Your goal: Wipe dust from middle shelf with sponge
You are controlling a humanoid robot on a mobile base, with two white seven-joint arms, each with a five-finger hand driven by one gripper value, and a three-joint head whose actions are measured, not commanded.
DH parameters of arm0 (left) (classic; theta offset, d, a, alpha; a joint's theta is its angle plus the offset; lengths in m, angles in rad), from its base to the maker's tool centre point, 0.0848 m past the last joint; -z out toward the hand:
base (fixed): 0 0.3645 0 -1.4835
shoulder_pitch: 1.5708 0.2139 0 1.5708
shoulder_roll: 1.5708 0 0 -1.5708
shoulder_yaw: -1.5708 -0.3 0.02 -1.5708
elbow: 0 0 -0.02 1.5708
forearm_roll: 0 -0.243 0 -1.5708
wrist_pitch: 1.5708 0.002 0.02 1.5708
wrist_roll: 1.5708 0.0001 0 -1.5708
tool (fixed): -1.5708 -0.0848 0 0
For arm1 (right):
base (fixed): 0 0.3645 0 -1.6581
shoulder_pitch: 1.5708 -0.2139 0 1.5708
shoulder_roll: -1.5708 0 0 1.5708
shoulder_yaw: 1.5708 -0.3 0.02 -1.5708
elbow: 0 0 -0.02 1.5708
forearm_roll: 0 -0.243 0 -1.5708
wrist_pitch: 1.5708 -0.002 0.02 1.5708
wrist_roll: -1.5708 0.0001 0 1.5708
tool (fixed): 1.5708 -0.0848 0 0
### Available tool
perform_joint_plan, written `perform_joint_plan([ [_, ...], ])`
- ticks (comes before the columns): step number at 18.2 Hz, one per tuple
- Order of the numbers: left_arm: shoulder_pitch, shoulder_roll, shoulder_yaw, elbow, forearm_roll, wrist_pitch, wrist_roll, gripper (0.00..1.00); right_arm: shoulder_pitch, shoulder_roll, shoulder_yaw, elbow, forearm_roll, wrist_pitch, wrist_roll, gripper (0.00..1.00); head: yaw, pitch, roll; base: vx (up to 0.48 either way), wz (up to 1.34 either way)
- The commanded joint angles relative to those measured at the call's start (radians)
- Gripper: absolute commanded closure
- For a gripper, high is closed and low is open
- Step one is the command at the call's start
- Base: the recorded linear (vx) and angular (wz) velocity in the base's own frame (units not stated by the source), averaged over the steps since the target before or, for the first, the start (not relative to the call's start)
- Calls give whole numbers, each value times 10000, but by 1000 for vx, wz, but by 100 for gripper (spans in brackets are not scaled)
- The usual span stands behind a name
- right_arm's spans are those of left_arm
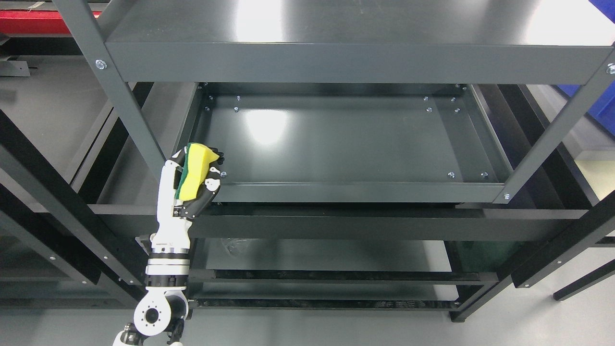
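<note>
My left hand (pixel 199 175) rises from the bottom left with its fingers curled around a yellow sponge with a green backing (pixel 194 170). The sponge is held upright at the front left corner of the middle shelf (pixel 336 139), just above the shelf's front lip and beside the left front post (pixel 129 105). The middle shelf is a dark grey metal tray with raised rims and bolts in its corners, and nothing lies on it. I cannot tell whether the sponge touches the shelf. My right arm does not show.
The top shelf (pixel 355 29) overhangs the middle one, leaving a low gap. Slanted grey posts stand at the front left and the front right (pixel 557 129). A lower shelf (pixel 326 254) holds a clear plastic wrap. Black rack frames flank both sides.
</note>
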Motion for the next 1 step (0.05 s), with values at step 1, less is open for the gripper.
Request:
perform_joint_plan([
  [1, 72, 169, 179, -223, 73, -5, -22, 99, 0, -175, -1, -175, 0, 7, 2, 0, 0, 0, 0, 0, 0],
])
